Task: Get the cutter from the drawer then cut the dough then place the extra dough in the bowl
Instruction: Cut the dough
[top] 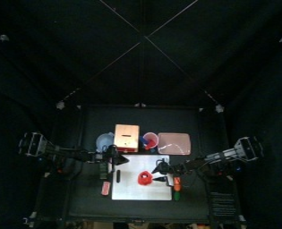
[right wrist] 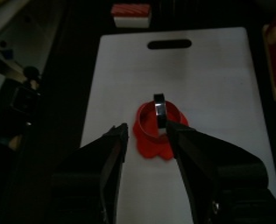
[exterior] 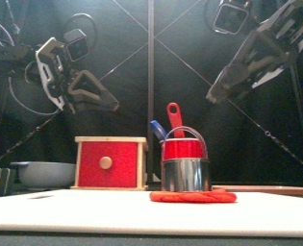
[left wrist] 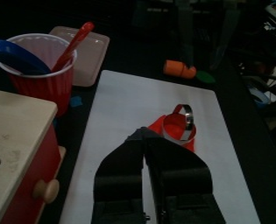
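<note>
A flat piece of red dough [exterior: 192, 197] lies on the white cutting board [top: 129, 186]. The round metal cutter [exterior: 184, 177] stands upright on the dough, its wire handle arched above it. It also shows in the left wrist view as the cutter [left wrist: 185, 122] on the dough [left wrist: 166, 129], and in the right wrist view as the cutter [right wrist: 160, 112] over the dough [right wrist: 152, 144]. My left gripper [left wrist: 146, 138] hangs shut and empty above the board, short of the cutter. My right gripper [right wrist: 152, 138] hovers open above the dough, holding nothing.
The wooden box [exterior: 110, 163] with its red drawer front pushed in stands behind the board. The blue-grey bowl [exterior: 44, 173] sits left of it. A red cup [left wrist: 37, 66] with utensils and the pink tray [top: 175, 141] are at the back. An orange toy [left wrist: 181, 68] lies by the board's right edge.
</note>
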Controlling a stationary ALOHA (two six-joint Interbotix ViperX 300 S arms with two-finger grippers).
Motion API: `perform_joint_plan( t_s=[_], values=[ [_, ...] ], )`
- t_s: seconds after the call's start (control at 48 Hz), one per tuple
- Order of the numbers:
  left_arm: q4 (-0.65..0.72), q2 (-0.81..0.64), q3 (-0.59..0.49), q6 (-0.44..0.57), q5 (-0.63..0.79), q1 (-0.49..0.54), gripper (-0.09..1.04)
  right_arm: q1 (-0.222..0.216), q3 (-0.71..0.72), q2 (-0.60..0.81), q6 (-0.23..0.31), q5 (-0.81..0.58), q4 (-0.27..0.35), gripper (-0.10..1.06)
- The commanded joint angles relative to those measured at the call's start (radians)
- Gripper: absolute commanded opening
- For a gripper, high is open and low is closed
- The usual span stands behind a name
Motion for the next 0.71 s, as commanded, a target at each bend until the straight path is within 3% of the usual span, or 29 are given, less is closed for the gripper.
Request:
perform_joint_plan(
  t_s=[0.021, 0.188, 0.375, 0.5, 0.708],
  values=[
    [0.0, -0.006, -0.026, -0.002, -0.009, -0.006, 0.37, 0.0, 0.02, -0.118, 0.002, -0.006, 0.028, 0.79],
    [0.002, -0.008, -0.04, -0.002, -0.009, -0.031, 0.5, -0.002, 0.08, -0.224, 0.005, 0.028, 0.072, 0.79],
    [0.003, 0.009, -0.051, 0.006, -0.084, -0.064, 0.74, -0.008, 0.16, -0.276, 0.002, 0.026, 0.164, 0.79],
    [0.003, 0.061, -0.035, 0.012, -0.196, -0.095, 0.85, -0.014, 0.21, -0.264, -0.009, -0.083, 0.183, 0.79],
    [-0.021, 0.201, -0.052, 0.037, -0.337, -0.16, 0.86, -0.032, 0.253, -0.206, -0.018, -0.259, 0.179, 0.79]
  ],
)
